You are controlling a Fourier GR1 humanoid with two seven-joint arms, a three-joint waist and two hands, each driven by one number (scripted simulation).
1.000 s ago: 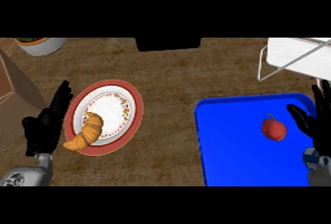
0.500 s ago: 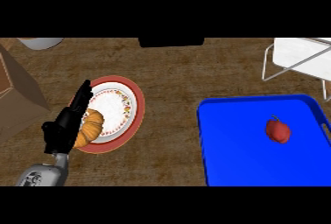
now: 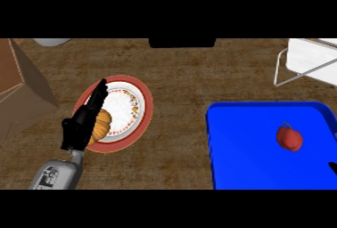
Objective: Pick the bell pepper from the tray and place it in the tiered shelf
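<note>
A red bell pepper (image 3: pixel 289 137) lies on the right part of the blue tray (image 3: pixel 244 147). The white wire tiered shelf (image 3: pixel 308 61) stands at the back right, beyond the tray. My left hand (image 3: pixel 83 121) stretches with straight fingers over the left side of a red-rimmed plate (image 3: pixel 135 104), far left of the tray, and holds nothing. Only a black sliver of my right hand (image 3: pixel 333 167) shows at the view's right edge, just below and right of the pepper, apart from it.
A croissant (image 3: pixel 103 124) lies on the plate, half hidden under my left hand. A brown box (image 3: pixel 23 91) stands at the far left. A grey round object (image 3: pixel 52 42) and a black block (image 3: pixel 182 42) sit along the back edge.
My left hand has slid rightward onto the plate and over the croissant. My right hand has drawn off toward the right edge, away from the pepper. The pepper has stayed on the tray.
</note>
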